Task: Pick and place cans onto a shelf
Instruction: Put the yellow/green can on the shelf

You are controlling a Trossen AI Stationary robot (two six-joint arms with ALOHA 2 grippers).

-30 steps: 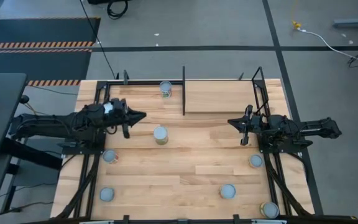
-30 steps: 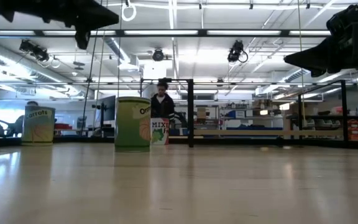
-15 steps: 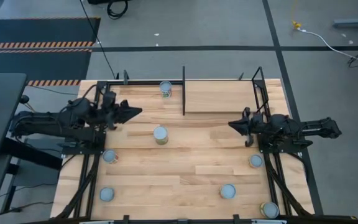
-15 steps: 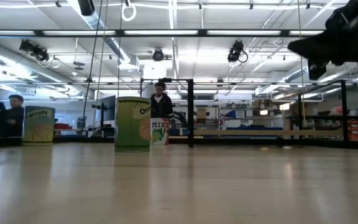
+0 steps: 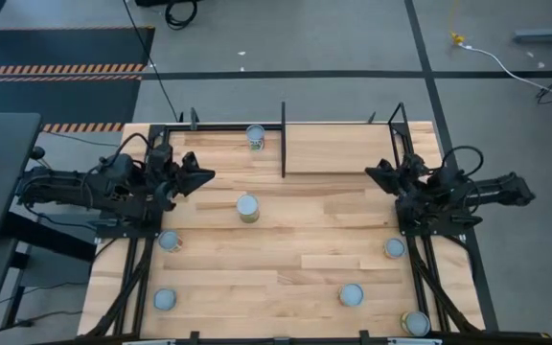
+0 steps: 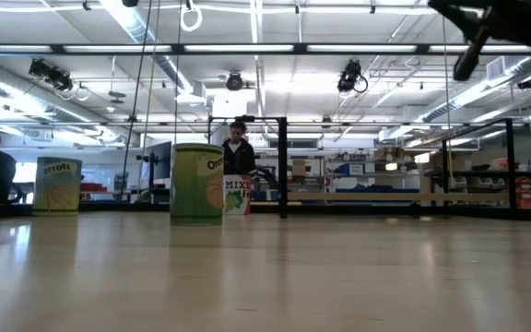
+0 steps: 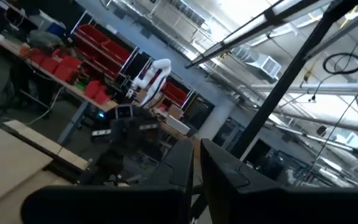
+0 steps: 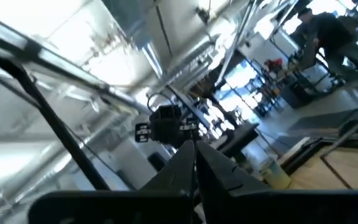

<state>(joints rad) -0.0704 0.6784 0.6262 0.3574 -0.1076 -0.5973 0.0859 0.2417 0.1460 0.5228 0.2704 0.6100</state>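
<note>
Several cans with pale-blue lids stand upright on the plank table: one (image 5: 247, 207) at the middle, one (image 5: 256, 136) at the far edge left of the shelf, two at the left (image 5: 169, 241) (image 5: 165, 300), three at the near right (image 5: 395, 248) (image 5: 352, 294) (image 5: 416, 324). The shelf's light-wood board (image 5: 338, 149) carries no can. My left gripper (image 5: 204, 174) (image 7: 196, 163) is shut and empty, in the air over the table's left side. My right gripper (image 5: 372, 173) (image 8: 196, 152) is shut and empty, just left of the shelf's near right upright (image 5: 398, 144).
In the low view a green can (image 6: 196, 183) stands in front of a "MIXED" can (image 6: 238, 195), with a carrots can (image 6: 58, 185) at the left. People show in the room beyond the table. The middle can stands between the arms.
Both grippers have risen and drawn back: the left toward the table's left edge, leaving the top of the low view; the right toward the right and far edges, climbing to the low view's top corner. No can has moved.
</note>
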